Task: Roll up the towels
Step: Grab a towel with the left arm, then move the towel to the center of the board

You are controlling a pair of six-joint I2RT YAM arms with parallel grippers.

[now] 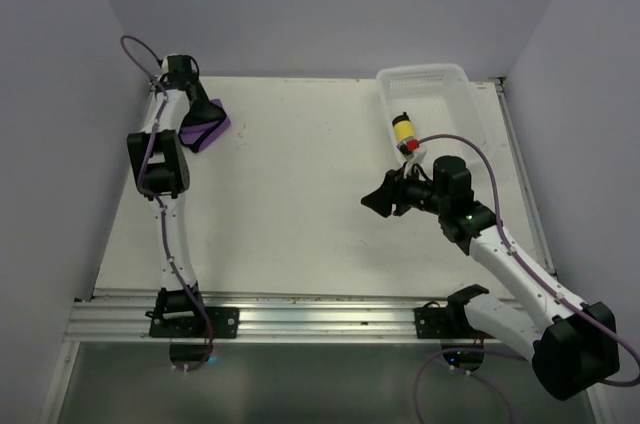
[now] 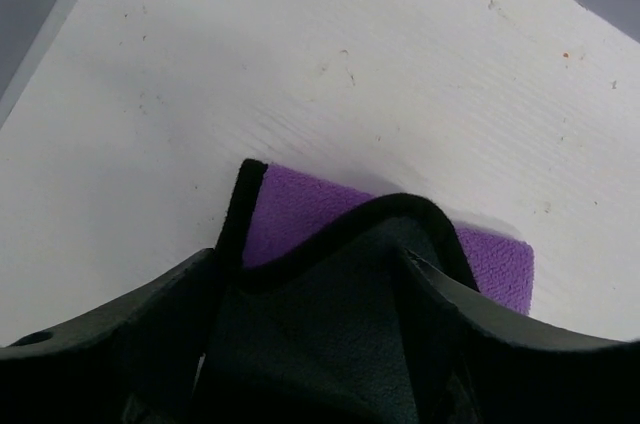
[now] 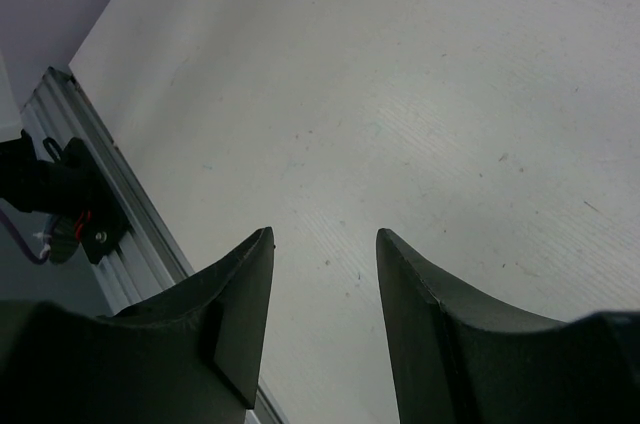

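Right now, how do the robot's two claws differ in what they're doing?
The left gripper has the purple towel bunched between its fingers; the right gripper has nothing between its fingers, only bare table below. The left gripper sits at the table's far left corner; the right gripper hangs near the white basket on the right. Both are black, two-fingered claws.

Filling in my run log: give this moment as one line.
left pincer: straddling purple towel, grip unclear | right pincer: open, empty, over table
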